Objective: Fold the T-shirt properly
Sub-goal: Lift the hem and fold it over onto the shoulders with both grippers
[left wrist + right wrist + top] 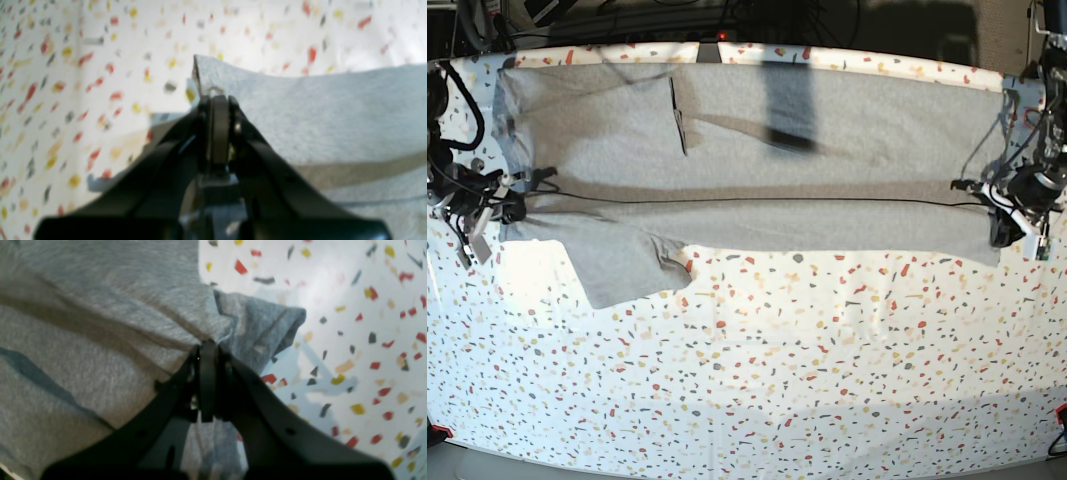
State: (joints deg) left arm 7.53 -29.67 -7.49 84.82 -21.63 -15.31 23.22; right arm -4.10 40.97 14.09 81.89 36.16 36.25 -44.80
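Note:
The light grey T-shirt point(827, 130) lies stretched across the far half of the speckled table, plain side up, with a lengthwise fold line running left to right. One sleeve point(622, 262) sticks out toward the front at the left. My left gripper point(1004, 222) at the table's right edge is shut on the shirt's corner point(217, 95), with the cloth point(317, 110) held slightly raised. My right gripper point(512, 208) at the left edge is shut on bunched cloth point(208, 345) by the sleeve point(263, 323). No lettering shows.
The white tabletop with coloured flecks point(777, 380) stretches toward the front. Cables and dark equipment point(457, 90) sit at the far left edge. A dark shadow point(787, 105) falls across the shirt's middle. The table's far edge point(827, 55) runs just behind the shirt.

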